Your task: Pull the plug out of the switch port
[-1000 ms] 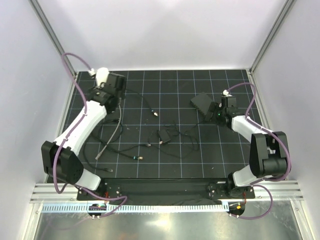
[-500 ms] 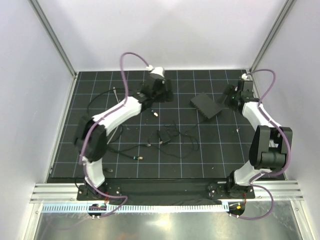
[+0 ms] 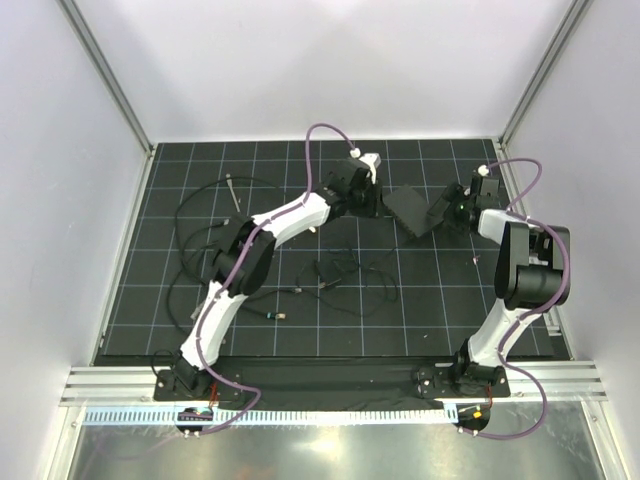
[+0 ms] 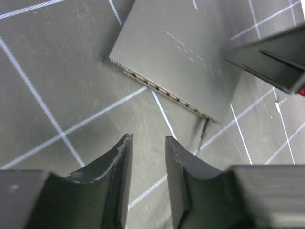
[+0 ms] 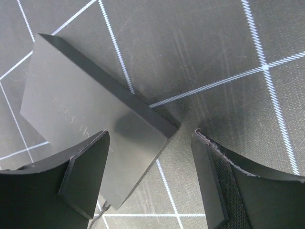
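Two arms now close on the switch from opposite sides, where a second ago only the right one was near it. The left gripper (image 4: 147, 143), its fingers a narrow slot apart and holding nothing, has swept from the upper left of the overhead view across to the upper centre. It now hangs just short of the switch (image 4: 176, 52), and in the left wrist view the port row (image 4: 157, 90) runs along the long edge facing it. At the right end of that row a thin dark cable (image 4: 200, 136) leaves the box and trails down the frame. The plug (image 4: 206, 121) sits where cable meets socket, too small to make out in detail, and that end socket appears to be the switch port to clear. The right gripper (image 5: 150, 138), its fingers spread wide and empty, drew back toward the upper right half a second ago and has since returned. In its own view the switch's near corner lies between its fingers without clear contact. The change suggests the reach is nearly done and the pull not begun: the left fingers line up with the middle of the row and would probably need to shift toward the plug's end, while the right looks placed to brace the box. Loose wires (image 3: 340, 270) lie on the gridded mat (image 3: 200, 300) lower in the overhead view, well apart.
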